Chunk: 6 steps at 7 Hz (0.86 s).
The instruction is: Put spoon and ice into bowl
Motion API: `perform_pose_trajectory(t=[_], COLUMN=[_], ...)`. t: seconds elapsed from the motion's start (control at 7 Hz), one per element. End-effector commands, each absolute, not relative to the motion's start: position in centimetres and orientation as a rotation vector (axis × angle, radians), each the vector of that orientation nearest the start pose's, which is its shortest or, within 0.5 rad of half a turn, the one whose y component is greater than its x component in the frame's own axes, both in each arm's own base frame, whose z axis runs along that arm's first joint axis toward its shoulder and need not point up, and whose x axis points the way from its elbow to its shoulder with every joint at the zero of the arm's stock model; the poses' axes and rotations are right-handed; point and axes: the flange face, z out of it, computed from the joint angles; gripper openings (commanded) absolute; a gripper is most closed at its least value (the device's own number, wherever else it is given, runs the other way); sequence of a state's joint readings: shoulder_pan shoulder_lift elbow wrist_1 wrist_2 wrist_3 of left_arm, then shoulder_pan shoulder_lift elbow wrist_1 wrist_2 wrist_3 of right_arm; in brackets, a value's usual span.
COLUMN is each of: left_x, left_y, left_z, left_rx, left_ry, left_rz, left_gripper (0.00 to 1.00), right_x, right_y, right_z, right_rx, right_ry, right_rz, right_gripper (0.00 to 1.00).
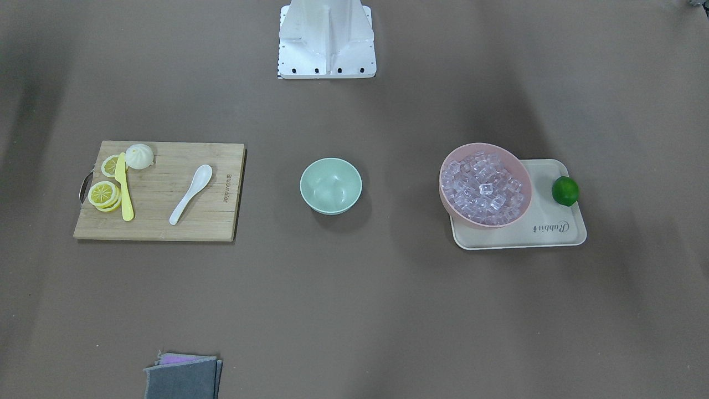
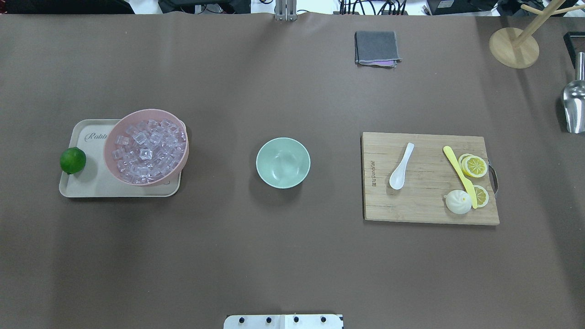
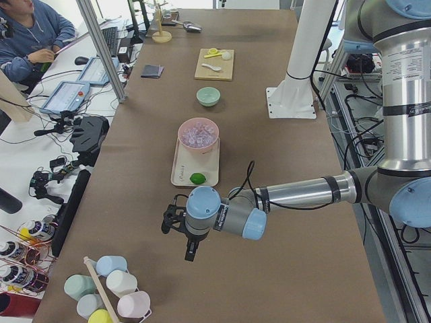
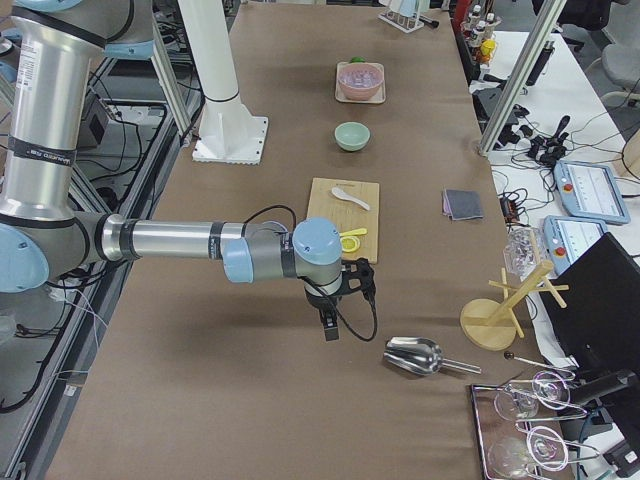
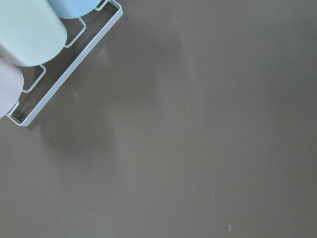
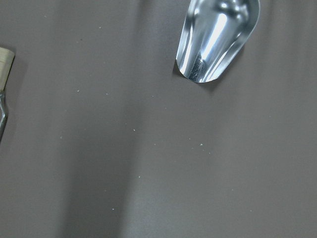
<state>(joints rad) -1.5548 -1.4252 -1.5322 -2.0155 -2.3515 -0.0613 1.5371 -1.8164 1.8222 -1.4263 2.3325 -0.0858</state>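
Observation:
The white spoon lies on a wooden cutting board, scoop toward the robot; it also shows in the front view. The empty mint-green bowl stands at the table's middle. Clear ice cubes fill a pink bowl on a beige tray. My left gripper shows only in the exterior left view, low over bare table beyond the tray's end; I cannot tell if it is open. My right gripper shows only in the exterior right view, past the board near a metal scoop; I cannot tell its state.
A yellow knife, lemon slices and a white bun share the board. A lime sits on the tray. A grey cloth, metal scoop and wooden stand lie at the far side. Cups in a rack are near my left wrist.

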Motion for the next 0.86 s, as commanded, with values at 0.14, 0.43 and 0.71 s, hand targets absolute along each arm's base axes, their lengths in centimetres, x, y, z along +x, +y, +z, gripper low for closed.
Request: perform_pose_trajectory(t=[0.14, 0.43, 0.71], left_x=[-5.4, -4.9, -4.7], left_y=[-44.5, -44.4, -44.7], left_z=[63.9, 59.6, 58.8], left_rx=[0.174, 0.144, 0.16], left_ry=[0.823, 0.826, 0.838], left_rz=[-0.025, -0.051, -0.04], left_gripper=[0.99, 0.99, 0.99], right_x=[5.0, 5.0, 5.0], right_y=[-40.0, -39.9, -40.0], right_z=[62.9, 62.7, 62.6], right_rx=[0.166, 0.168, 0.169], right_ry=[-0.768, -0.771, -0.773], right_rz=[-0.179, -0.181, -0.178], right_gripper=[1.0, 1.0, 1.0])
